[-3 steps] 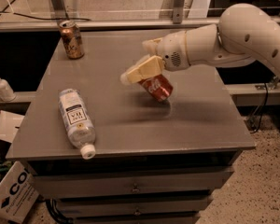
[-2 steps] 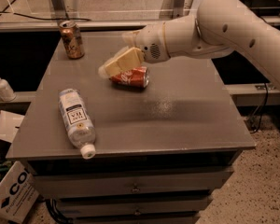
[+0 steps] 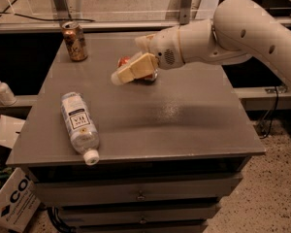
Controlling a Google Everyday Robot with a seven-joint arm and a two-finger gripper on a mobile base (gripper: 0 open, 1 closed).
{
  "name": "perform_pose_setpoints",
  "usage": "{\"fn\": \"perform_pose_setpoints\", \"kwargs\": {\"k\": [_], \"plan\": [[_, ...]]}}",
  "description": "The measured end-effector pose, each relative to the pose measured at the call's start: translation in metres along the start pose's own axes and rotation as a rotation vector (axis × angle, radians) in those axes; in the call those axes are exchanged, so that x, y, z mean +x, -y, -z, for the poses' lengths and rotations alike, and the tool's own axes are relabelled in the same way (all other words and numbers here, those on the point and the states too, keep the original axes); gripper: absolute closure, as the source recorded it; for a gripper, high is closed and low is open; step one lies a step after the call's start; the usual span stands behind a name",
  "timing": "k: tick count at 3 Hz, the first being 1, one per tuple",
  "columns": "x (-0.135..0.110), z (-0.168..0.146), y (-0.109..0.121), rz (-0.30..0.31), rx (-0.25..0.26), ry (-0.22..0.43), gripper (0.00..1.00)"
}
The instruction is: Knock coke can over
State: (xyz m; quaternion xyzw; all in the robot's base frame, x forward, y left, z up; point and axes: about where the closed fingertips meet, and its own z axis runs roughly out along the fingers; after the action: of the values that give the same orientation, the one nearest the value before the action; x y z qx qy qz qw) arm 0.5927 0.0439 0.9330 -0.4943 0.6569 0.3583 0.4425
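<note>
A grey metal bench (image 3: pixel 184 125) with drawers below carries three drink containers. The coke can (image 3: pixel 123 61) sits toward the back of the bench top, about midway across. Only slivers of its red side show, because the pincer is directly in front of it. The can lies on its side.

The pincer (image 3: pixel 123 73), cream-coloured, comes in from the right of the coke can on a thick white arm (image 3: pixel 242 33). It slants down and to the left across the can's front. It looks pressed against the can or very close to it. The pincer stands wide open; whether it grips the can cannot be told from here.

Left of the coke can and farther back, near the bench's rear corner, a brown-gold can (image 3: pixel 75 41) stands upright, well apart. Nearer than the coke can and to its left, a clear plastic bottle (image 3: pixel 79 126) lies on its side, its white cap toward the front edge.

Far left of the coke can, off the bench, a small pump bottle (image 3: pixel 1 89) stands on a lower ledge.
</note>
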Motion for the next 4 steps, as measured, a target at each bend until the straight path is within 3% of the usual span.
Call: {"fn": "perform_pose_setpoints", "kwargs": {"k": [2,4], "plan": [[0.031,0.053,0.021,-0.001,0.09,-0.029,0.0],[0.052,0.133,0.047,0.003,0.209,-0.059,0.0]]}}
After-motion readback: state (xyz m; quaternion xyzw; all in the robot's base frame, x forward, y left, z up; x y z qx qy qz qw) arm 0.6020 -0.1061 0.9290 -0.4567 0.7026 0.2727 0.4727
